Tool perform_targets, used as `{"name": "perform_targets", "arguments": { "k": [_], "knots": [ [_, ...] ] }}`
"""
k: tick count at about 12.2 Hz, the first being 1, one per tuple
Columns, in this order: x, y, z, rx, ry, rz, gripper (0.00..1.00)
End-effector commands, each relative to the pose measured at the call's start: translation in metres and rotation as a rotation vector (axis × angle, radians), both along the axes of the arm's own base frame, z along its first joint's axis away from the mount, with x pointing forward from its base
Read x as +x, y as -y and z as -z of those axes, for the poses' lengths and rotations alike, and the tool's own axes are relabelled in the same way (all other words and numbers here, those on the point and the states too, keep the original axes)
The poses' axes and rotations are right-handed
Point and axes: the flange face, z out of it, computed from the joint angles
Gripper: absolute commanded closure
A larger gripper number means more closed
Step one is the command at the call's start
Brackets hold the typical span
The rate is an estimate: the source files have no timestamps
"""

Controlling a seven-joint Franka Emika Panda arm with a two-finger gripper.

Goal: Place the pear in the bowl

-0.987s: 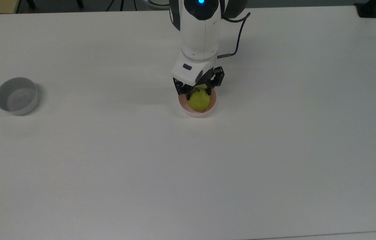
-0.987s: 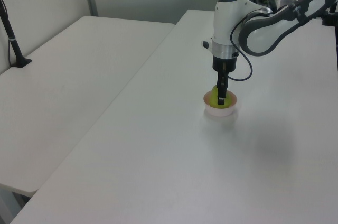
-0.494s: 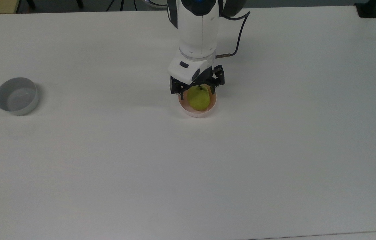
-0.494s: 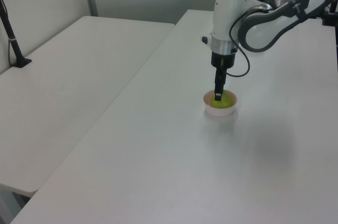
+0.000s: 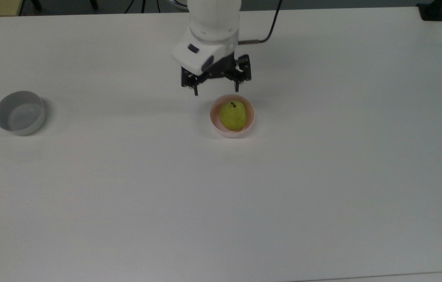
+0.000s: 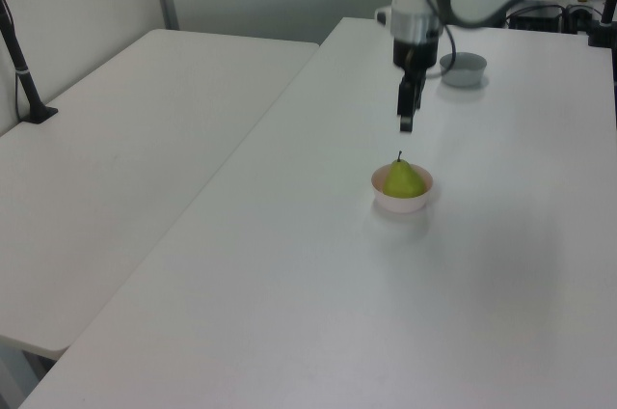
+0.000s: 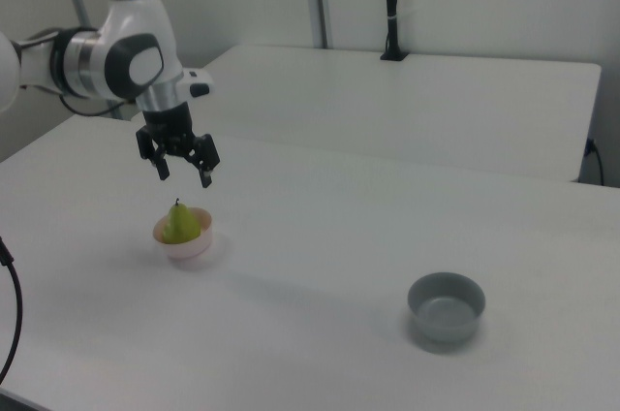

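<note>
— Above the pink bowl (image 5: 247, 126) was where your gripper (image 5: 216, 87) hung, clear of everything. Did you see how its jaws stood?

— Spread wide, holding nothing. And the pear (image 5: 232, 116)?

— It sat inside the pink bowl, stem up, leaning on no wall that I could make out. In the right view the pear (image 7: 178, 224) showed above the rim of the bowl (image 7: 191, 245), with the gripper (image 7: 181, 168) well above the stem. By my reading your placing was done; what you had in hand was the retreat.

— How should I have run that?

— You wanted to go straight up and away, fingers kept apart, so nothing clipped the stem or nudged the bowl along the white table (image 5: 323, 196). A light bowl like that would probably slide at a touch. In the left view your gripper (image 6: 406, 122) was above the pear (image 6: 405, 179), so you had room.

— And the grey bowl (image 5: 20, 112)?

— It stood far off toward the top view's left, well apart. You had no business with it.
</note>
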Motion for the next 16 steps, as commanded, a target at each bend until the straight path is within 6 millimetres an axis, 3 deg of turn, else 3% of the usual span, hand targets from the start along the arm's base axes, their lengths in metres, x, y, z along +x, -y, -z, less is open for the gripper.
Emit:
{"name": "perform_targets", "arguments": {
  "k": [1, 4, 8, 11, 16],
  "knots": [
    [-0.021, 0.045, -0.069, -0.026, -0.053, 0.088, 0.0],
    [-0.037, 0.091, -0.116, -0.012, -0.05, 0.171, 0.0],
    [-0.051, 0.116, -0.144, -0.006, -0.009, 0.215, 0.0],
    [-0.057, 0.135, -0.154, -0.006, 0.016, 0.221, 0.0],
    [-0.051, 0.155, -0.156, -0.015, 0.074, 0.073, 0.0]
  ]
}}
